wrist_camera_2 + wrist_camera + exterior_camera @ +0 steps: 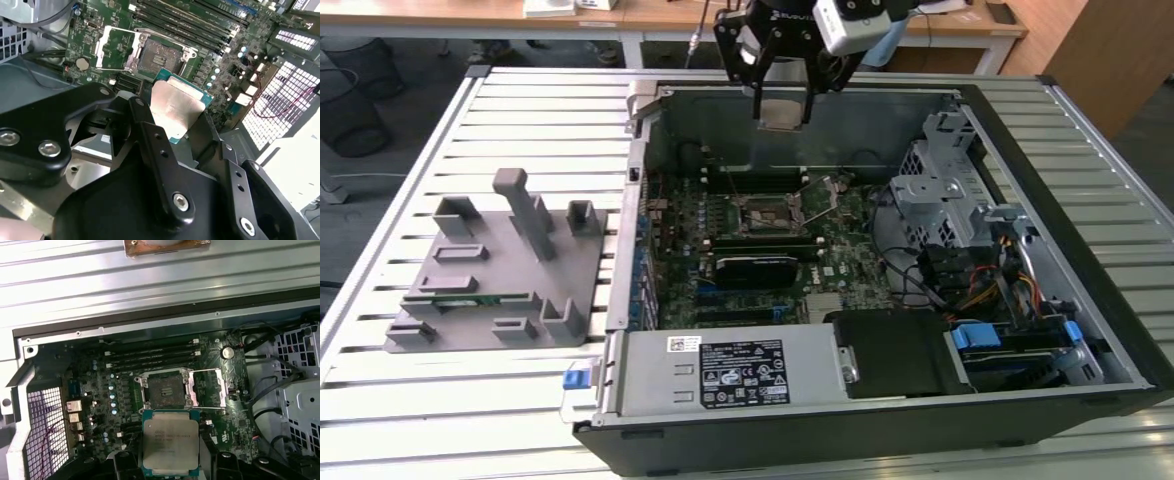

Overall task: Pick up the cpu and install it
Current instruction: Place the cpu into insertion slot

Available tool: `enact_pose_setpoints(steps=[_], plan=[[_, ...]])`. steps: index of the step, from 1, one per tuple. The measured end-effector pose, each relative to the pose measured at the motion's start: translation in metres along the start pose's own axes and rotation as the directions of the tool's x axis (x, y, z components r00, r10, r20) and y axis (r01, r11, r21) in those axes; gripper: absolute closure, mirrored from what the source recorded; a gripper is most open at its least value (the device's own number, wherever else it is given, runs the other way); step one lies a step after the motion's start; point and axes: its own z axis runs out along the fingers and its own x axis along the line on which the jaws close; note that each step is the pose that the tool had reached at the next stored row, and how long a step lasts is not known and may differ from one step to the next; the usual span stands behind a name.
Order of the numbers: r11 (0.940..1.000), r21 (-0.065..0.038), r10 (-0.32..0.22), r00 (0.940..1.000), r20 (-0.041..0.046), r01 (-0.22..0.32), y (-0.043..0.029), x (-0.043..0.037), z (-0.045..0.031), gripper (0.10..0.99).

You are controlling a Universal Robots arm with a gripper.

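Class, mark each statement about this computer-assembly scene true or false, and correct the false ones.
1. The gripper holds the cpu between its fingers. True.
2. The cpu sits in the socket. False: the socket is empty, its frame open; the cpu is held clear of it.
3. The grey fixture lies at the exterior view's right of the case. False: the grey fixture lies at the left of the computer case.
4. The computer case is open, its motherboard exposed. True.

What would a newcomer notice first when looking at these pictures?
The gripper holds the cpu over the open computer case. Inside, the socket frame on the green motherboard stands open. A grey holder block lies beside the case, at the exterior view's left.
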Motion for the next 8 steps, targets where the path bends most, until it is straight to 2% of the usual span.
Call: enact_pose_setpoints(steps=[8], plan=[[0.997,0.0,0.077,0.997,0.003,-0.077,0.0,0.0,0.0001,0.549]])
